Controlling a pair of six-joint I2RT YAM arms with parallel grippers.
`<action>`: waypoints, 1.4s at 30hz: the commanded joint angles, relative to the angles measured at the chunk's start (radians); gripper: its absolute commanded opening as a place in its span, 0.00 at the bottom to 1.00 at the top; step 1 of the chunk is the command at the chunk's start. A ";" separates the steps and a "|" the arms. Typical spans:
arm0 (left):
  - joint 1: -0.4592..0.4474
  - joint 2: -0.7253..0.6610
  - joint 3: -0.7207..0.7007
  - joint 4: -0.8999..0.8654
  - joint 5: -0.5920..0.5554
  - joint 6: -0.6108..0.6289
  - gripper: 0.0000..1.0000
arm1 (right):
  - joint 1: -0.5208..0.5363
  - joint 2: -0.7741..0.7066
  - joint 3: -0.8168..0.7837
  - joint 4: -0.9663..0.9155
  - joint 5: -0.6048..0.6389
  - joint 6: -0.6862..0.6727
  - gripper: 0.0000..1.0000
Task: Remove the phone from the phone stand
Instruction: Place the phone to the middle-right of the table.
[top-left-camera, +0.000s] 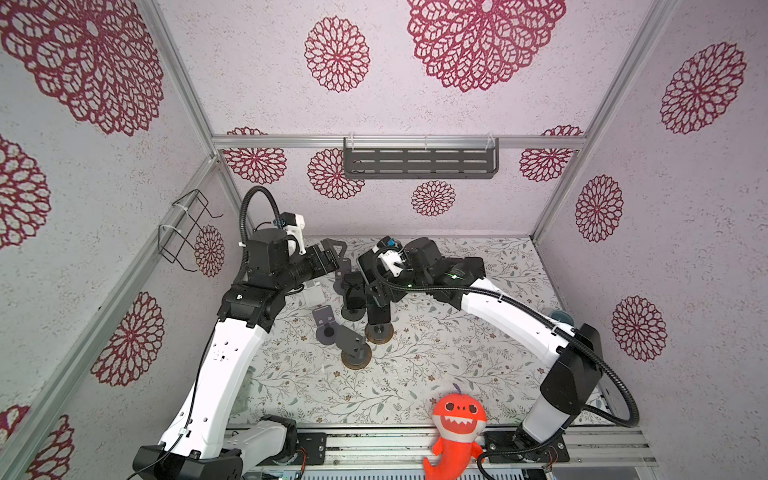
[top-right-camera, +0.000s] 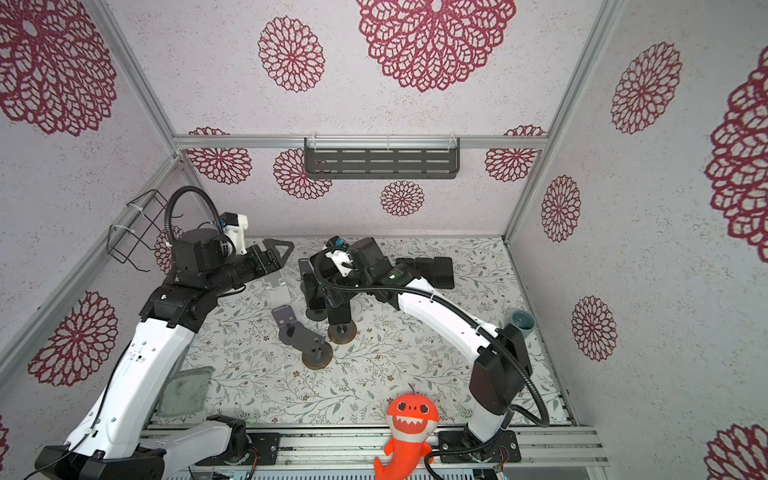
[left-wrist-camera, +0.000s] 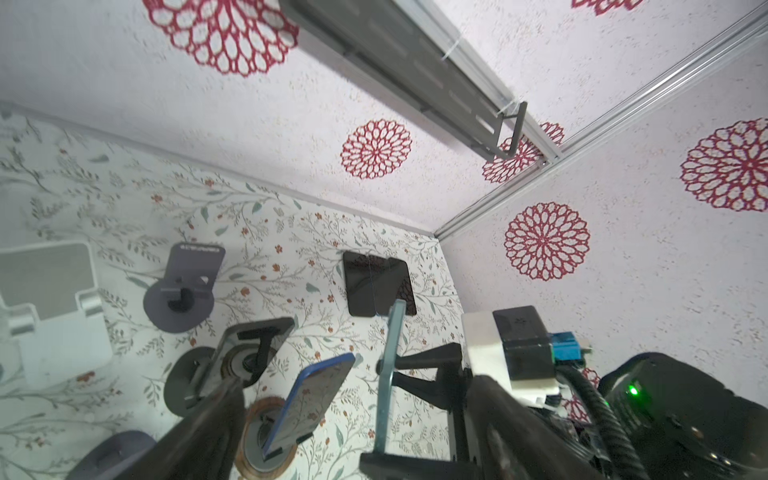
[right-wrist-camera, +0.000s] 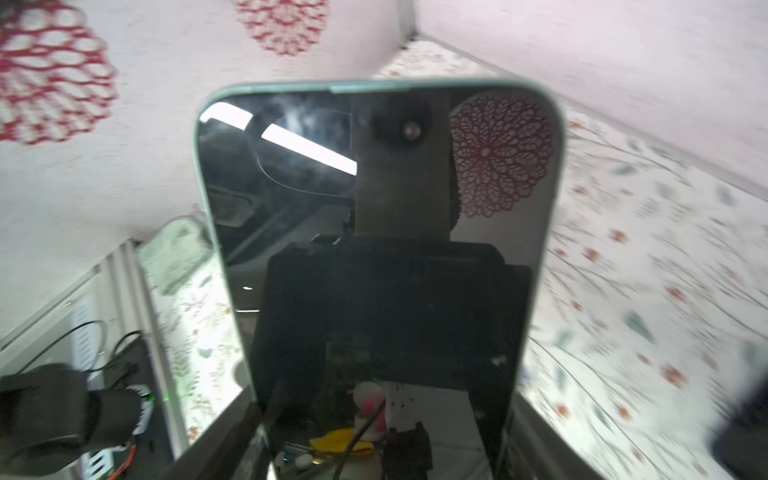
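Arms from 5 and 7 o'clock meet over your leaf-print tabletop (top-left-camera: 415, 374), between its centre and 11 o'clock. Your right pincer (right-wrist-camera: 384, 401) pinches the phone (right-wrist-camera: 374, 199) across its width, one finger on each long edge, low down. That is where the phone is. The right wrist hides it in both top views. It looks lifted clear of its cradle. Your left pincer (top-left-camera: 338, 257) is spread wide at 10 o'clock, near the back edge, and holds nothing.

The phone stands roughly on end, with its long axis near vertical and its top short edge up. Its dark glass faces the right pincer, toward 3 o'clock. In the left wrist view the phone (left-wrist-camera: 388, 374) shows edge-on as a thin green strip.

Expect a stiff, flat slab, fairly heavy for its size. The rim is smooth, the glass is slick, and it would likely break if dropped. The long edges are the right place to hold it, so keep off the glass. Gripped this low it is probably top-heavy and could swing between the fingers. A hold nearer mid-length would be steadier.

Near it, a blue phone (left-wrist-camera: 309, 399) is propped up. Empty stands (top-left-camera: 351, 345) sit toward 6 o'clock of it. Dark phones (top-right-camera: 432, 270) lie flat toward 1 o'clock.
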 joint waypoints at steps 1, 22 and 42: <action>0.009 0.062 0.043 -0.022 -0.018 0.063 0.89 | -0.092 -0.123 -0.030 -0.077 0.117 0.014 0.48; 0.009 0.172 0.058 -0.037 -0.080 0.294 0.92 | -0.622 0.043 -0.359 -0.179 0.307 -0.024 0.07; 0.053 0.115 -0.115 0.082 -0.066 0.290 0.90 | -0.657 0.233 -0.253 -0.183 0.239 -0.058 0.21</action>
